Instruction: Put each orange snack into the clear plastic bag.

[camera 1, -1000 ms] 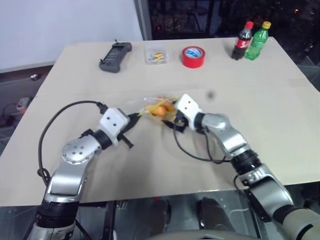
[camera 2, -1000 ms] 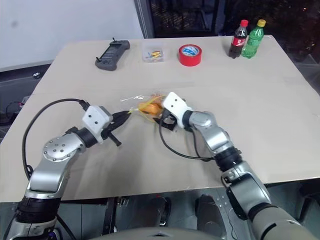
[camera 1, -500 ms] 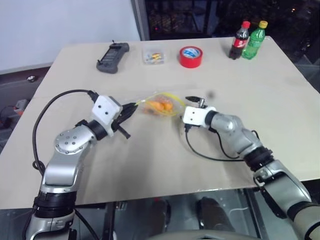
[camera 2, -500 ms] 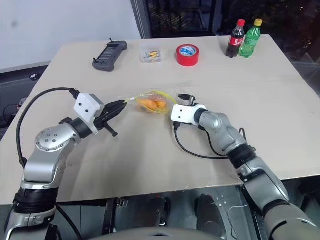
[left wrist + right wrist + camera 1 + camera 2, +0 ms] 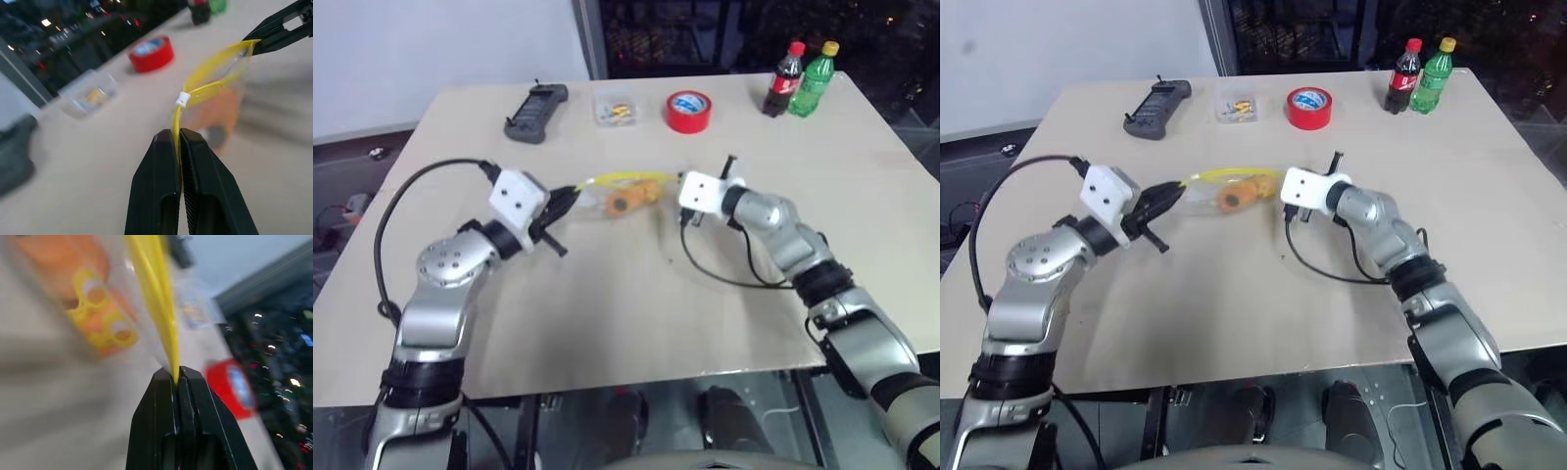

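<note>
Both end effectors, left [image 5: 177, 139] and right [image 5: 177, 377], pinch the floppy clear plastic bag's [image 5: 597, 201] yellow seal strip [image 5: 195, 90].

Orange snacks [image 5: 628, 199] in clear bag [image 5: 607, 196] with yellow seal; red tape roll [image 5: 690, 111], beige counter [image 5: 607, 294], black pincer [image 5: 177, 142].

Setting looked like a robotics lab or test room. Plain beige table [image 5: 607, 323] stood against a bare white wall [image 5: 431, 39], a dark window with small lights behind it. Loose props along the far edge: black handheld controller [image 5: 536, 99], red tape roll [image 5: 690, 110], small clear box [image 5: 616, 107], two soda bottles [image 5: 800, 78].
</note>
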Action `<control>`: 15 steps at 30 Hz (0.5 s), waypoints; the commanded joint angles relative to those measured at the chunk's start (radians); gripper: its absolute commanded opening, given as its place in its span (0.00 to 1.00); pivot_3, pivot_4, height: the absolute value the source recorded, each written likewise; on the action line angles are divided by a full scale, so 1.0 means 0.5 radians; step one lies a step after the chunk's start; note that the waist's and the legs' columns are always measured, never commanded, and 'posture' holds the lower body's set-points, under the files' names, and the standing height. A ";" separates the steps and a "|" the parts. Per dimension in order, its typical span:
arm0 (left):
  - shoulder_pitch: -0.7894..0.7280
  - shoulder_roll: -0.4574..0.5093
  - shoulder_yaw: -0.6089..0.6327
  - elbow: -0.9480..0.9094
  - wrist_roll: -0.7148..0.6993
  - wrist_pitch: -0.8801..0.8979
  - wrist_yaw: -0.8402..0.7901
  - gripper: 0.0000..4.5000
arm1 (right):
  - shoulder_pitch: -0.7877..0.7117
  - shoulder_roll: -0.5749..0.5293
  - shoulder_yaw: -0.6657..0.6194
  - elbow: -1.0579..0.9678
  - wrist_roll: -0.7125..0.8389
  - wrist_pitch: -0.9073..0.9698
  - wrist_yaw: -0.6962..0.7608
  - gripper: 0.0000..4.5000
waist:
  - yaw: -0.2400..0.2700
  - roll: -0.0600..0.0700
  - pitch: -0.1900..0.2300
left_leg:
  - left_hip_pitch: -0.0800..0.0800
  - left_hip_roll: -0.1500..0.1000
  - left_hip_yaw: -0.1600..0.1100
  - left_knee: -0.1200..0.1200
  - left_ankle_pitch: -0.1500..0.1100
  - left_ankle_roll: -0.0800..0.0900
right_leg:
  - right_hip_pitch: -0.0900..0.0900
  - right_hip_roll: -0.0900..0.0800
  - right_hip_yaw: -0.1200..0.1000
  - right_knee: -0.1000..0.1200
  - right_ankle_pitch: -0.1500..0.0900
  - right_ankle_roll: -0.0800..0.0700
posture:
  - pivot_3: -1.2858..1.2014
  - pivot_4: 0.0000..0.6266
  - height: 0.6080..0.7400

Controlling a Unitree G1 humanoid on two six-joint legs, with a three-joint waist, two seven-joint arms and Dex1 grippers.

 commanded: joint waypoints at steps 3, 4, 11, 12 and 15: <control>-0.458 -0.079 -0.020 0.374 0.148 -0.330 0.171 0.00 | -0.293 -0.209 -0.179 0.278 -0.042 -0.061 -0.310 0.01 | -0.002 -0.001 0.000 | -0.003 -0.001 -0.001 0.000 0.000 0.000 | -0.001 -0.002 -0.001 -0.003 0.000 -0.001 | 0.52 0.24 1.00; -0.461 -0.090 -0.038 0.385 0.162 -0.371 0.169 0.00 | -0.284 -0.237 -0.187 0.265 -0.027 -0.076 -0.297 0.01 | -0.011 -0.001 -0.001 | -0.004 -0.002 -0.001 -0.001 0.000 0.000 | -0.001 -0.002 -0.001 -0.005 0.000 -0.001 | 0.52 0.24 1.00; -0.191 -0.186 -0.238 0.179 0.467 -0.526 0.366 0.00 | 0.364 -0.487 -0.221 -0.448 0.090 0.121 0.120 0.18 | -0.054 -0.002 -0.002 | -0.007 -0.001 -0.001 -0.006 -0.002 0.003 | -0.005 -0.013 -0.003 -0.016 0.000 0.000 | 0.52 0.24 1.00; -0.150 -0.196 -0.263 0.147 0.512 -0.537 0.391 0.00 | 0.470 -0.516 -0.233 -0.552 0.100 0.162 0.155 0.20 | -0.069 0.001 0.000 | -0.007 -0.001 -0.001 -0.006 -0.002 0.004 | -0.005 -0.013 -0.003 -0.016 0.000 0.000 | 0.52 0.24 1.00; 0.017 -0.165 -0.355 0.046 0.657 -0.647 0.399 0.00 | 0.885 -0.679 -0.294 -1.150 0.346 0.287 0.532 0.39 | -0.065 0.003 -0.002 | -0.030 -0.002 0.003 0.007 -0.001 0.003 | -0.034 -0.012 0.003 0.006 0.001 0.000 | 0.52 0.24 1.00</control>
